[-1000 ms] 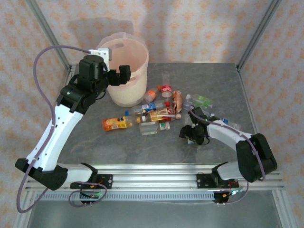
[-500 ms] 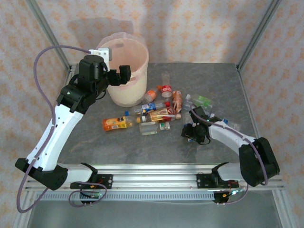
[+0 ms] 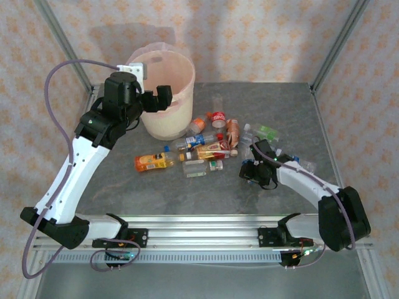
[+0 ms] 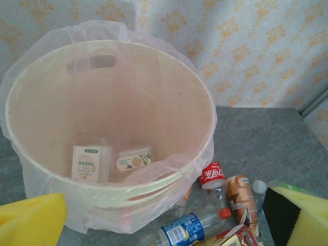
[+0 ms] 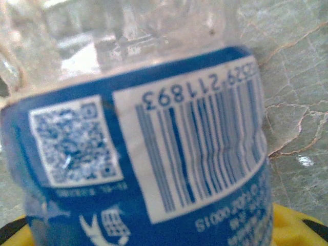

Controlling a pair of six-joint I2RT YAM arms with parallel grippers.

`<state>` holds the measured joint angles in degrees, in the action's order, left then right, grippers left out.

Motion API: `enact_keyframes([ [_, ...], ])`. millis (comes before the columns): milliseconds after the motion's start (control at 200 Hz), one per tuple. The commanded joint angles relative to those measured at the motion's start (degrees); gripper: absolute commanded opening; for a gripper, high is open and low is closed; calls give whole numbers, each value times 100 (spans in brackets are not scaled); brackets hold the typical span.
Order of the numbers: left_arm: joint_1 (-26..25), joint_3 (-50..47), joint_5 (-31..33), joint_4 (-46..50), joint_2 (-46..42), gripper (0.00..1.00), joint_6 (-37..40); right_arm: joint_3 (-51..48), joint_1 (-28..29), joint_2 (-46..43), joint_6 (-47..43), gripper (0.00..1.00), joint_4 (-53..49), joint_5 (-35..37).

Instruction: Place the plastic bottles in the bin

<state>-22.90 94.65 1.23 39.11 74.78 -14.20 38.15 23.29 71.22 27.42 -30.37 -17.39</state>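
Your right end effector (image 3: 257,172) is around a blue-labelled bottle (image 5: 154,154) right of the bin (image 3: 169,118), though whether it grips it cannot be told; your left end effector (image 3: 156,99) hangs wide open, empty. Next, lift the bottle and carry it over the bin.

Grey marbled table (image 3: 280,103), pale pink bin (image 3: 168,121) stood at its far left, plastic bottles (image 3: 209,149) lay scattered mid-table, just right of it.

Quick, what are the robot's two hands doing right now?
Left hand: open, holding nothing.
Right hand: around the blue-label bottle; grip cannot be told.
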Motion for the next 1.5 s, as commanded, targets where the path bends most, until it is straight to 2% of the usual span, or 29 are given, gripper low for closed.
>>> enact_keyframes([
  [0, 5, 95, -177, -167, 122, 100, -216, -36, 108, -502, -187, 14, 69, 225],
  [235, -64, 205, -750, -234, 348, 100, -329, 58, 311, -1706, -584, 12, 782, 230],
  [360, -155, 251, -1409, -455, 478, 100, -488, 219, 317, -2086, -739, 12, 1282, 167],
  [606, -661, 571, -2317, -826, 1000, 100, -805, 569, 317, -1928, -841, 12, 2318, -332],
  [811, -1155, 1156, -2851, -838, 1627, 100, -879, 951, 428, -1617, -925, 12, 2579, -562],
  [1116, -1459, 1757, -3189, -809, 2331, 100, -934, 1360, 926, -1401, -1121, 12, 2641, -421],
  [1431, -1468, 1722, -3176, -827, 2445, 100, -1024, 1579, 1186, -1243, -1171, 12, 2809, -493],
  [1491, -1463, 1705, -3169, -835, 2428, 97, -1024, 1607, 1212, -1212, -1158, 12, 2834, -524],
])
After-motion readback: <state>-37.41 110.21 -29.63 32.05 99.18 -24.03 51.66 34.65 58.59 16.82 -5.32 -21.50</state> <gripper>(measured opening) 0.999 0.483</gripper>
